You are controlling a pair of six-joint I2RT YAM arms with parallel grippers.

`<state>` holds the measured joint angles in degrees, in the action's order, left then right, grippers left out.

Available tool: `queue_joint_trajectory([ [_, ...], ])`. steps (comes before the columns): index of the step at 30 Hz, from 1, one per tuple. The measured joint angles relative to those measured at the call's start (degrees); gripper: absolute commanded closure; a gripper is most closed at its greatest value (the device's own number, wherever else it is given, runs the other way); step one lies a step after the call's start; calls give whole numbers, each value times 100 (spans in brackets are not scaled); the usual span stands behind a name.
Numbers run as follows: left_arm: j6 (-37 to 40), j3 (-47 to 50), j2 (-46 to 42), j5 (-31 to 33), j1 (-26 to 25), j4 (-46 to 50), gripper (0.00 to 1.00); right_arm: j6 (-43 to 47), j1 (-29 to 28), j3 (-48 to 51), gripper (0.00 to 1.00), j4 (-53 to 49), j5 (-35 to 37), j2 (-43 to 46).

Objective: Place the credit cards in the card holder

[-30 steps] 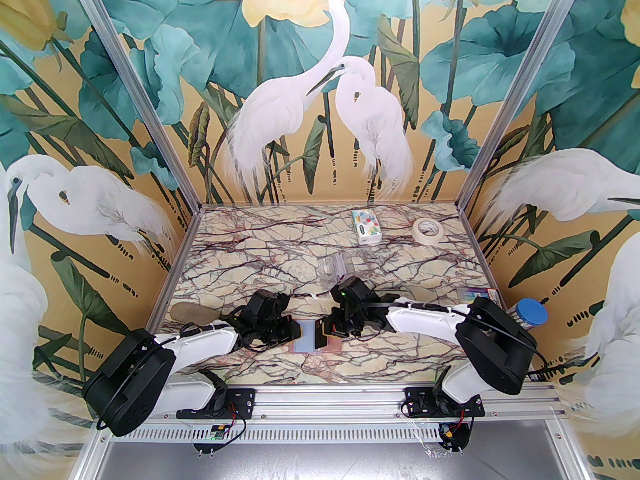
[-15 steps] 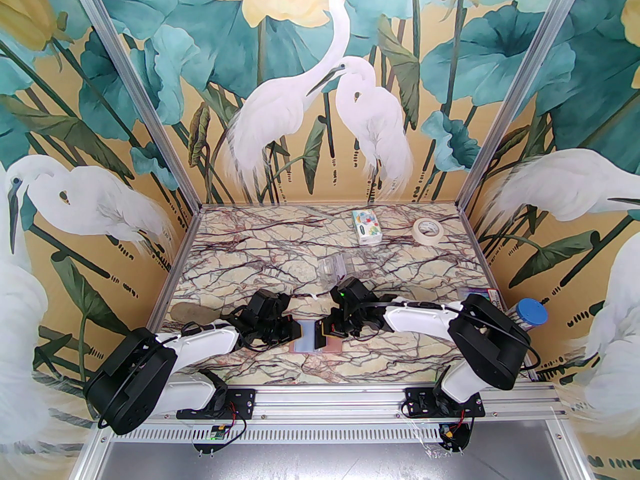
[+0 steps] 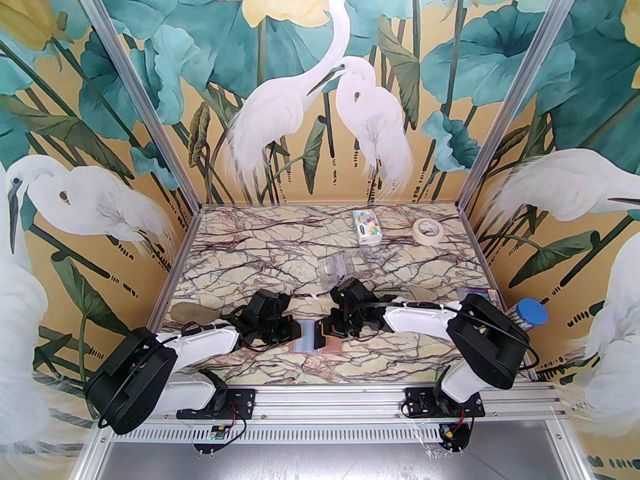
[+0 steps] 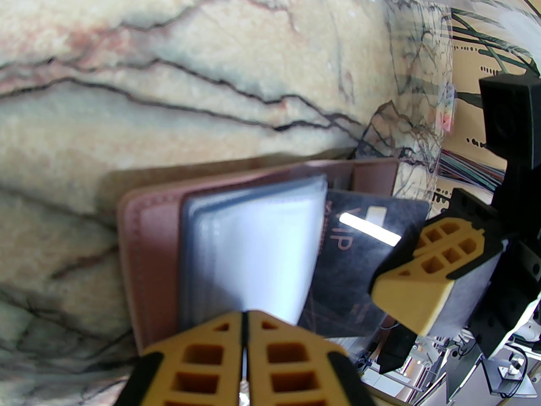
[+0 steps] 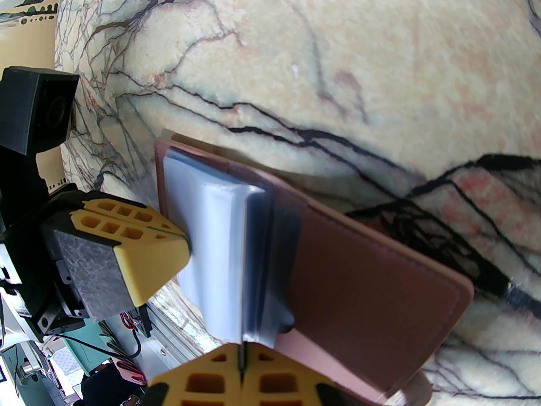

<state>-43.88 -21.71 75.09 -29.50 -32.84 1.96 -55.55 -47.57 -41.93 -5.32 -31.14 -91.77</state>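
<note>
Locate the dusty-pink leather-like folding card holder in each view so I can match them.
Top external: card holder lies open just below centre.
Left wrist: card holder lower centre, pink cover at left.
Right wrist: card holder centre to lower right.
Shared landmark: pale clear plastic sleeves inside it.

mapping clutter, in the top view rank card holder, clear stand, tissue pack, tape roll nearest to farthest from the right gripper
From the right gripper:
1. card holder, beneath its tips
2. clear stand, mid-table
3. tissue pack, far edge
4. tape roll, far right corner
</note>
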Motion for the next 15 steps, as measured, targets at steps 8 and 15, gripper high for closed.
queue_joint_trajectory([
  [8, 109, -210, -186, 151, -24, 398, 72, 13, -11, 0, 100, -42, 9, 28],
  [15, 190, -627, -826, 238, -24, 942, 74, 94, -11, -2, 100, -177, 31, 28],
])
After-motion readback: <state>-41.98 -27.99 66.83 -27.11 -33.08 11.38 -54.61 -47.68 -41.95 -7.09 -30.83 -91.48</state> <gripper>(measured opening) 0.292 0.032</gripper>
